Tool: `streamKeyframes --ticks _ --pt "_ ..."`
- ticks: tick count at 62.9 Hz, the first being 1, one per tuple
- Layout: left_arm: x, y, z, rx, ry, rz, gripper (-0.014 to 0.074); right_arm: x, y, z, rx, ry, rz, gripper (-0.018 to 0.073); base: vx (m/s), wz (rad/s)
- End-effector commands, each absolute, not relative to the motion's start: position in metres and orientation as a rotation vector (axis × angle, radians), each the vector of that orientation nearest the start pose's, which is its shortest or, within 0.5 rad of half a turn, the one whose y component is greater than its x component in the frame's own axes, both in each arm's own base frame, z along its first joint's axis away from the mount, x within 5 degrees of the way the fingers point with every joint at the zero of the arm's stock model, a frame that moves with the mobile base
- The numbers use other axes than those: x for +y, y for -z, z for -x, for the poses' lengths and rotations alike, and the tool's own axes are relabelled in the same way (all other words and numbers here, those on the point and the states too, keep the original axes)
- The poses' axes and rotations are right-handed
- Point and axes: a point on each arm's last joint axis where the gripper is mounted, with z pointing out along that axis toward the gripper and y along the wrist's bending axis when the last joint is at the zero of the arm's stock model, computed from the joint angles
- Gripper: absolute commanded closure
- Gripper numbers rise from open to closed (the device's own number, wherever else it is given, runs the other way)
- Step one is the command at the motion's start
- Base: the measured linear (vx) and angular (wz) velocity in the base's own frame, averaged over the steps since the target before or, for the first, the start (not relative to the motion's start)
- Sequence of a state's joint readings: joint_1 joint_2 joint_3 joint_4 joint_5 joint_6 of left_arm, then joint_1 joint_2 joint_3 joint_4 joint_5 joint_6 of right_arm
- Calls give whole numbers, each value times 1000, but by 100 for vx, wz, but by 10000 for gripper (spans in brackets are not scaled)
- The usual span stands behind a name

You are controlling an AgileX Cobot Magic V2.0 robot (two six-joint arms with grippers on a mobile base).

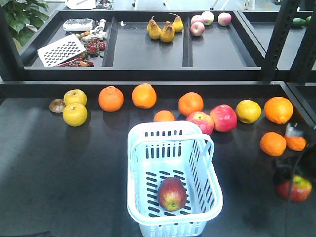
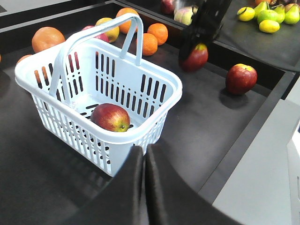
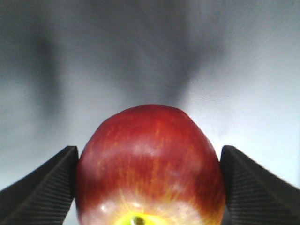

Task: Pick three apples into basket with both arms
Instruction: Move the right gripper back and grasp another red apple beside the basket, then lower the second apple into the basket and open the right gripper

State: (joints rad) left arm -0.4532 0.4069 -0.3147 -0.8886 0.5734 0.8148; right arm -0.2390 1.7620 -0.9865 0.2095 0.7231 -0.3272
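1 apple (image 1: 172, 193) lies on the basket (image 1: 170, 228) floor, near the front wall. The 2nd apple (image 3: 150, 140) is clamped in the right claw (image 3: 150, 183), with ribbed fingers (image 3: 42, 187) pressing both its sides and the stem end toward the camera. It is right of the basket, near the desk (image 1: 59, 173) edge; cannot tell if it is lifted. The 3rd apple (image 2: 241, 78) sits alone on the desk beyond the held one, by the raised rim. The left claw (image 2: 144, 154) is fully closed and holds nothing, hanging near a basket corner. The handle (image 2: 93, 33) is upright. Oranges (image 1: 143, 95) and 2 pink-red apples (image 1: 223, 117) are behind the basket.
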Motion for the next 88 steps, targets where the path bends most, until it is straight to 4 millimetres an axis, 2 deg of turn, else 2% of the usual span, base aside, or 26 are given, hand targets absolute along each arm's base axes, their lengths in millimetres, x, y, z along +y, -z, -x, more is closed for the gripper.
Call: streamKeyframes --ticks 1,8,17,24,28,36,44,49,54,60,68,74,78,88 --pt "-71 -269 -61 1819 728 -683 603 -52 -221 -294 2817 -200 -20 568 0 0" --pt "-71 -269 -61 1819 728 -683 603 -31 -260 -275 2718 -299 96 564 0 0" --pt "-71 -269 -61 1819 728 -683 603 16 -301 -246 2602 -486 293 561 0 0" --pt "-71 -269 -61 1819 728 -683 603 56 -322 -230 2487 -546 444 560 0 0" --pt "-71 -269 -61 1819 728 -683 603 74 -327 -224 2451 -578 469 559 0 0" --pt "-71 -269 -61 1819 728 -683 603 106 -324 -224 2417 -612 509 554 0 0" --pt "-71 -269 -61 1819 728 -683 603 132 -309 -236 2405 -624 535 541 0 0" --pt "-71 -268 -61 1820 729 -684 603 142 -296 -244 2425 -624 543 510 0 0" --pt "-71 -268 -61 1820 729 -684 603 148 -281 -253 2463 -622 549 430 0 0" --pt "-71 -268 -61 1820 729 -684 603 151 -268 -262 2486 -606 533 270 0 0" --pt "-71 -268 -61 1821 729 -685 603 152 -264 -270 2455 -582 503 5 0 0" --pt "-71 -268 -61 1821 729 -685 603 152 -265 -271 2444 -580 493 -129 0 0" --pt "-71 -268 -61 1821 729 -685 603 152 -265 -270 2448 -580 496 -171 0 0" --pt "-71 -268 -61 1821 729 -685 603 152 -265 -270 2448 -580 497 -148 0 0"
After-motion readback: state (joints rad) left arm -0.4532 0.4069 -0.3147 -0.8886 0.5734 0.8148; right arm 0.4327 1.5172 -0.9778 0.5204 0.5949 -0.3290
